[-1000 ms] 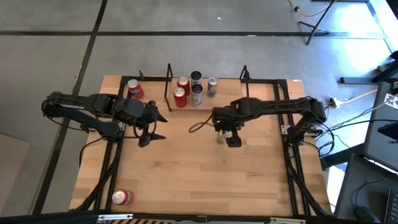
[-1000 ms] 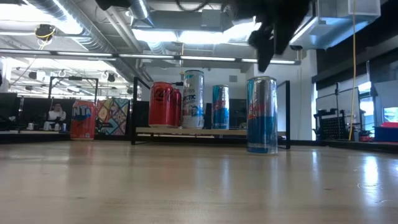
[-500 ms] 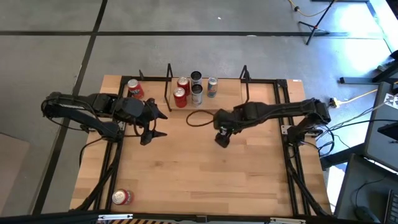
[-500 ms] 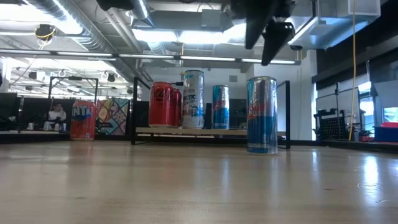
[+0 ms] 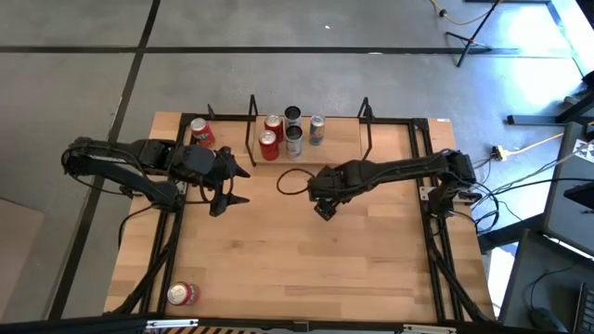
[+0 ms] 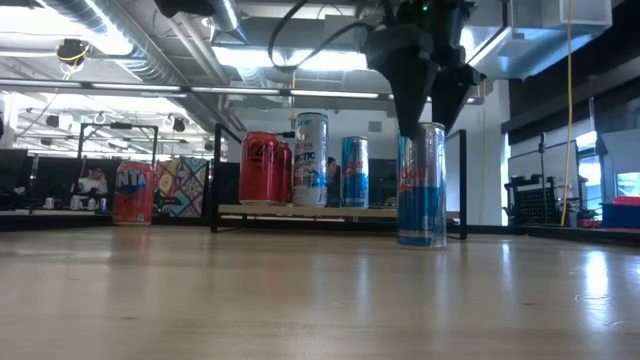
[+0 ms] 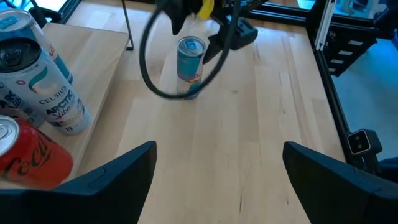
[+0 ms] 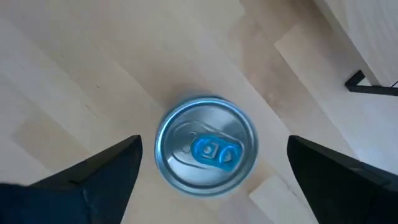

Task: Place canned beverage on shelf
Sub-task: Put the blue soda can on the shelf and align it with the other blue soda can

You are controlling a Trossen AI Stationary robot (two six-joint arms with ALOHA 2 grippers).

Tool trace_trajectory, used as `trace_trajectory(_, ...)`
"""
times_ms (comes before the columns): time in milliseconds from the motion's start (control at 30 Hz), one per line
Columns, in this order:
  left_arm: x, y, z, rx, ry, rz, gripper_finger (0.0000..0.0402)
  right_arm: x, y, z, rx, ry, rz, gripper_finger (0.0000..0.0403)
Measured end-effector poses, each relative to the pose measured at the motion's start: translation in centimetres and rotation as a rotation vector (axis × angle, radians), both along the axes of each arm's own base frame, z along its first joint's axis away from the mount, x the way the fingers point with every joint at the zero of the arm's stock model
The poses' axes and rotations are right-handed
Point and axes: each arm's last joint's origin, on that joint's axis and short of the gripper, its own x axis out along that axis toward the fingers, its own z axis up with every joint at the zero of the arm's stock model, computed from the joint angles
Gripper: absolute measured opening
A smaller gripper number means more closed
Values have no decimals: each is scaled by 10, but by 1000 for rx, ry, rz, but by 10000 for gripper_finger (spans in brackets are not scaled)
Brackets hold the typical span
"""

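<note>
A slim blue-and-silver can [image 6: 421, 190] stands upright on the wooden table, in front of the shelf. It also shows in the right wrist view [image 8: 206, 146] and the left wrist view [image 7: 189, 59]. My right gripper [image 6: 421, 118] points down right over the can's top, open, with its fingers [image 8: 93, 180] on either side of the can and clear of it. In the high view my right gripper [image 5: 323, 202] hides the can. The shelf [image 5: 339, 134] at the table's far edge holds several upright cans. My left gripper [image 5: 239, 186] waits open and empty at the left.
On the shelf stand two red cans [image 5: 269, 141], two white-silver cans and a small blue can [image 6: 354, 172]. A red can [image 5: 201, 133] stands left of the shelf, and another [image 5: 182, 294] stands near the front left corner. A black cable [image 7: 155, 62] loops beside the can.
My right gripper has turned in place over the blue-and-silver can, and it has come down toward the can's top. The can has stayed where it was.
</note>
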Motion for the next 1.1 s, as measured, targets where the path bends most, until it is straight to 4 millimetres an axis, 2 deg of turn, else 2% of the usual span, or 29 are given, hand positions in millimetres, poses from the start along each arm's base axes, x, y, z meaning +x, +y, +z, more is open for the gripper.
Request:
trace_trajectory(100,0,0,0,0,0,0,345,4,0,-6,-4,16,27,378)
trace_trajectory(167,0,0,0,-1,0,0,345,4,0,-9,-4,34,44,357)
trace_trajectory(233,0,0,0,-1,0,0,345,4,1,-12,12,49,61,322)
trace_trajectory(400,0,0,0,3,-1,-2,345,3,2,-18,29,55,129,203)
trace_trajectory(433,0,0,0,11,-1,-8,345,4,2,-17,27,49,155,193)
trace_trajectory(600,-1,0,1,34,-7,-27,345,9,2,-8,18,8,272,193)
trace_trajectory(800,-13,1,8,16,-47,-40,345,9,-11,38,15,-83,357,193)
trace_trajectory(933,-19,3,12,-1,-72,-20,345,10,-31,63,-14,-124,376,193)
trace_trajectory(1100,-21,6,13,-41,-79,24,345,8,-69,75,-52,-146,360,193)
